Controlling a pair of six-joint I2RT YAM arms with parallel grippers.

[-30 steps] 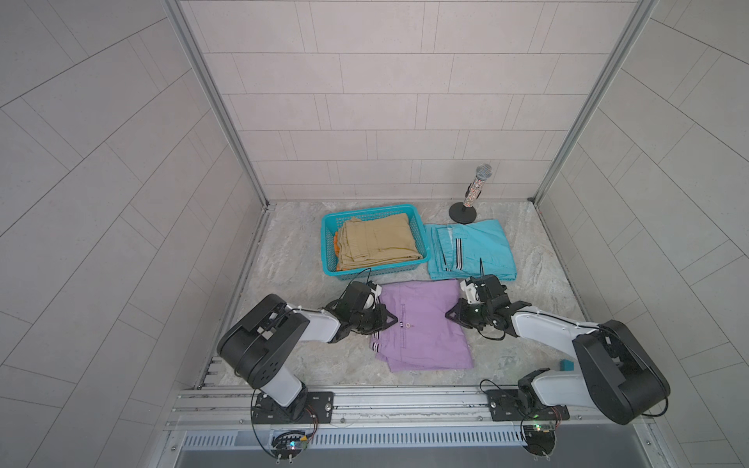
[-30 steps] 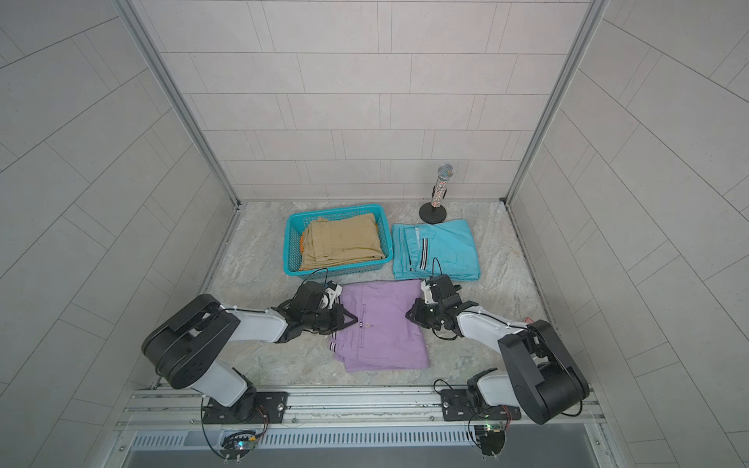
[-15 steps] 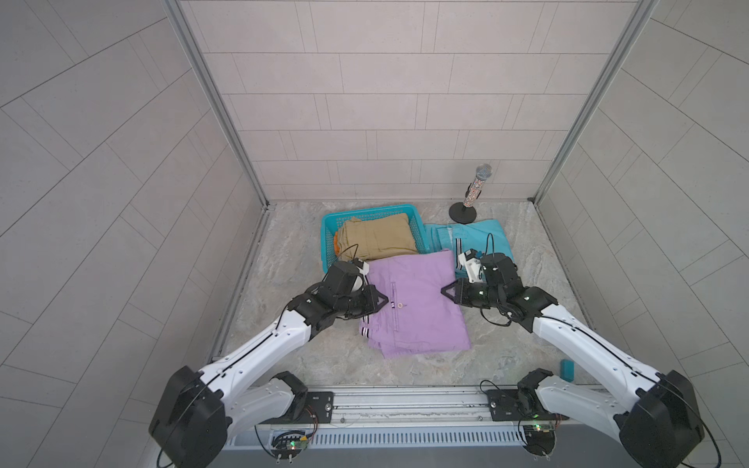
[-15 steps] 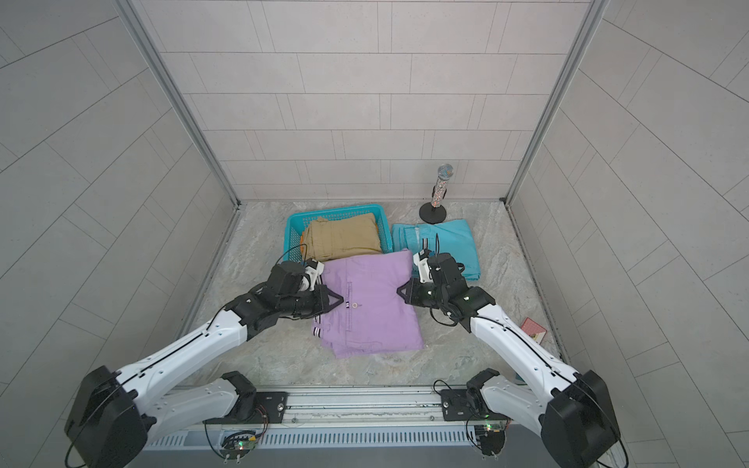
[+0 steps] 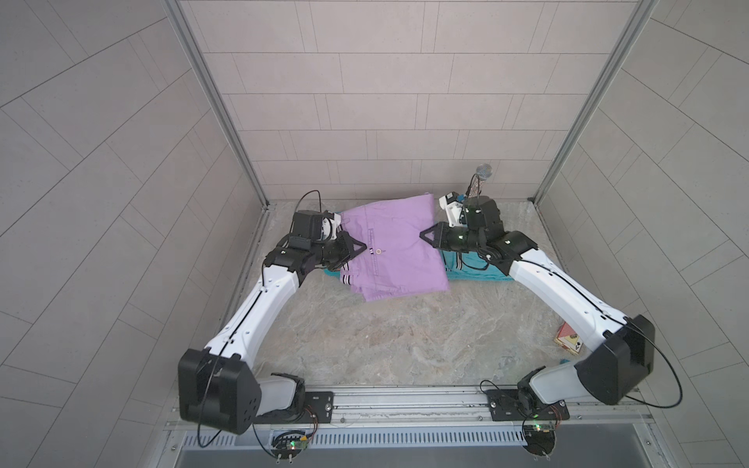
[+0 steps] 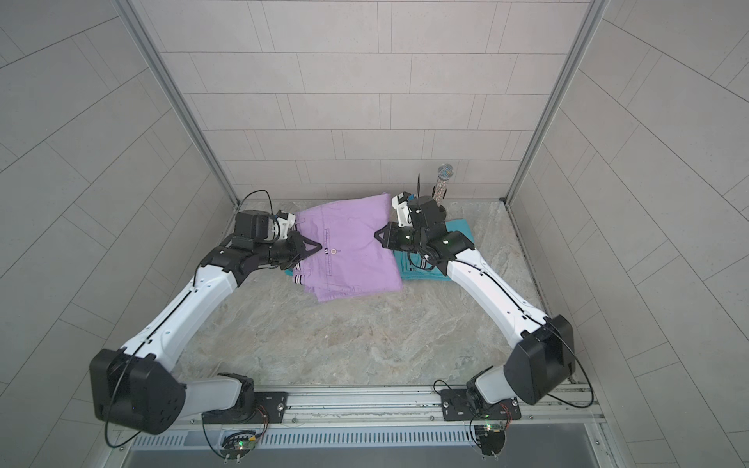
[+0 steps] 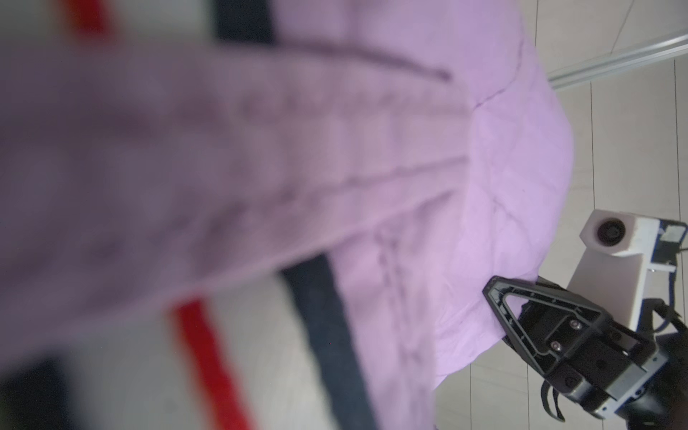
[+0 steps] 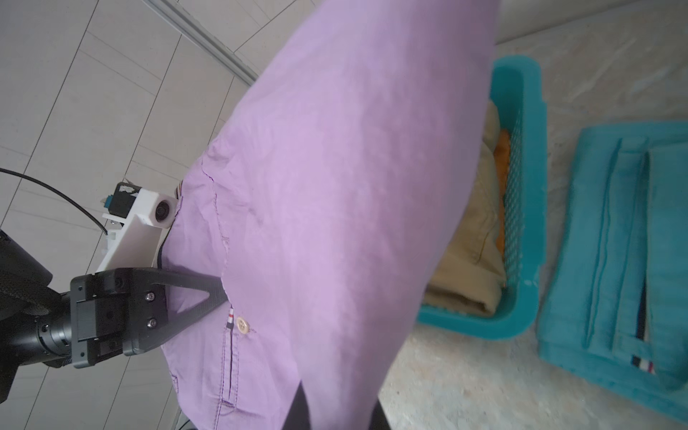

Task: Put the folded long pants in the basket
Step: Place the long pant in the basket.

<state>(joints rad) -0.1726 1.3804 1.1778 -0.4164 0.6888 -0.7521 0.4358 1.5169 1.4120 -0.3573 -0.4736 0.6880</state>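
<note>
Our left gripper [image 5: 364,247] pinches one side edge of the lilac pants [image 5: 393,243], and our right gripper [image 5: 422,234] pinches the opposite edge. We hold them in the air over the basket [image 8: 536,167], hiding most of it in both top views. Tan pants [image 8: 469,253] and orange pants [image 8: 502,156] lie inside the basket. Turquoise pants [image 8: 614,242] lie just beside it.

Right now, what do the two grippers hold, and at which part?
The lilac folded pants: left gripper shut on the edge near the button, right gripper shut on the opposite edge.
</note>
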